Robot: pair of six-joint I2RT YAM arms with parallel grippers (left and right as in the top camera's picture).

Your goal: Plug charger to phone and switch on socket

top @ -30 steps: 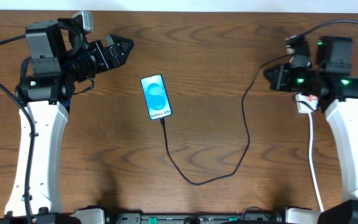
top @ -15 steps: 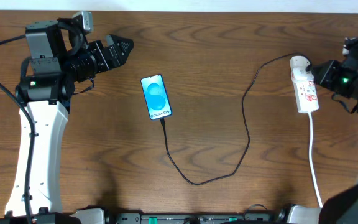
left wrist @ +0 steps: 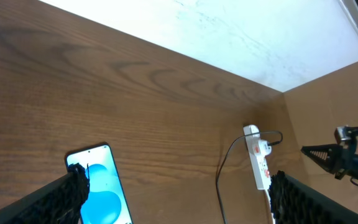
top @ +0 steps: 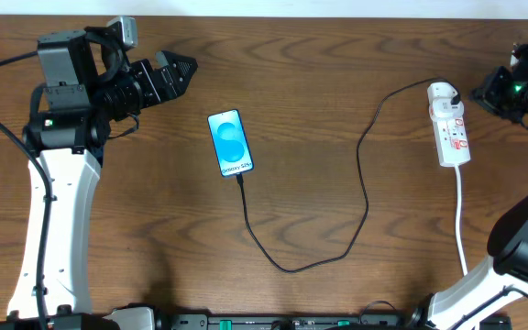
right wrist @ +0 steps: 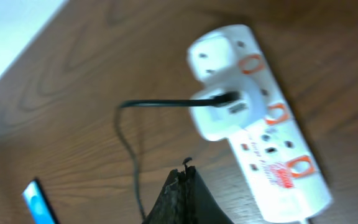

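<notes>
The phone [top: 230,143] lies flat mid-table, its blue screen lit; it also shows in the left wrist view [left wrist: 99,190]. The black charger cable [top: 360,197] runs from the phone's lower end in a loop to a white adapter [right wrist: 227,111] in the socket. The socket [top: 449,126] is a white power strip with red markings at the right, also seen in the right wrist view [right wrist: 263,130]. My left gripper [top: 180,71] is open and empty, up and left of the phone. My right gripper [top: 482,92] is shut and empty, just right of the socket's top end.
The socket's white cord [top: 461,229] runs down toward the front edge. The table's back edge meets a white wall [left wrist: 229,31]. Bare brown wood lies between phone and socket.
My right arm has pulled away to the right from over the socket, leaving the strip uncovered on the table. The left arm, phone and cable have not moved.
</notes>
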